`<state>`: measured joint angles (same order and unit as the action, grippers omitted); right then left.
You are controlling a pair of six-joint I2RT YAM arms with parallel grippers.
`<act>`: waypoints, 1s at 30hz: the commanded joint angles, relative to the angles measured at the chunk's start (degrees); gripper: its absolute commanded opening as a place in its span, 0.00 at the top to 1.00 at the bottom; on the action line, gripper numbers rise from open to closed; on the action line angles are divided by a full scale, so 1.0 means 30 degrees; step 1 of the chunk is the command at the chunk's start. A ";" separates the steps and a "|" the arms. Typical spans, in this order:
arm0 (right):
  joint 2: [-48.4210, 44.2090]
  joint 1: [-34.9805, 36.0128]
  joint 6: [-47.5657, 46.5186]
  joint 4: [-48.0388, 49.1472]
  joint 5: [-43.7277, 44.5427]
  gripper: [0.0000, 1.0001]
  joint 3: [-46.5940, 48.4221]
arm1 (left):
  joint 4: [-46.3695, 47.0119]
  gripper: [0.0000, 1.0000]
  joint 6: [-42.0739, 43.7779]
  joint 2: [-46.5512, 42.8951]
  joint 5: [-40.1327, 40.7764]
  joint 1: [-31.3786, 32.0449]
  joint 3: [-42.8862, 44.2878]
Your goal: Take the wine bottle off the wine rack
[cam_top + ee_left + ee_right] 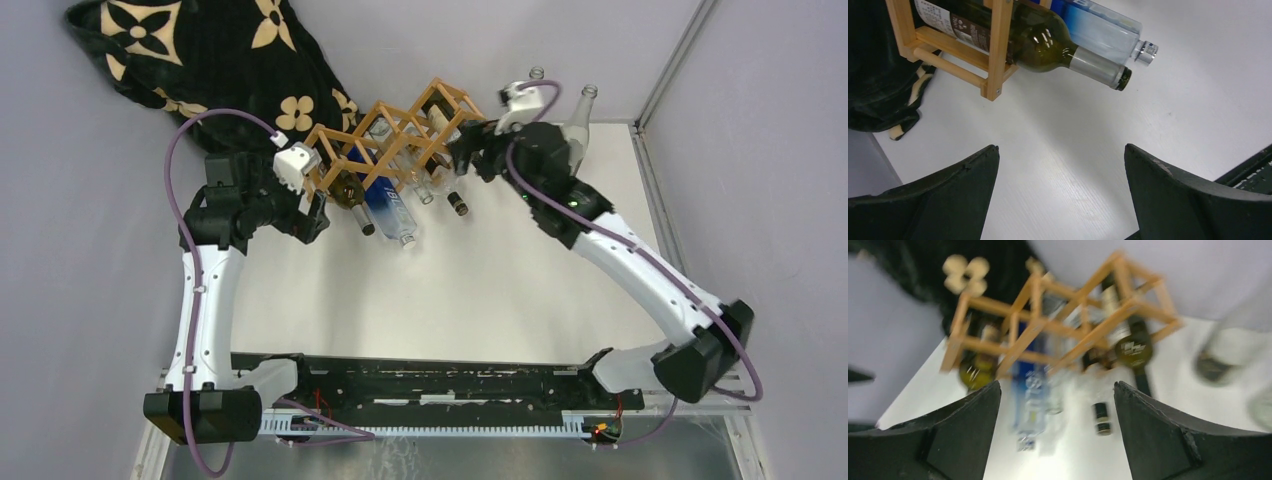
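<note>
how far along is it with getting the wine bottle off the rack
Nothing looks done yet: the dark green bottle and others lie in the wine rack. In hand: the left gripper and right gripper, both open and empty, point toward the rack. Left: grip a bottle and pull it out.

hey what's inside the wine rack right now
Bottles lie in the wine rack, necks poking out the near side: a dark green wine bottle at one end, a blue bottle beside it, others beyond. Their far ends are mostly hidden by the lattice.
</note>
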<state>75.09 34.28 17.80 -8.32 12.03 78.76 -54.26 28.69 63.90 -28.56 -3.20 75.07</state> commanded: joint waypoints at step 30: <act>1.6909 0.5092 0.4081 -0.2522 -0.8583 0.17 1.1744 | 0.0729 0.00 0.4175 -0.2653 0.1125 -0.0126 -0.3368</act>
<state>124.27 49.74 28.25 -17.54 -13.13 110.54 -52.38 37.93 58.00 -22.79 -3.31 64.95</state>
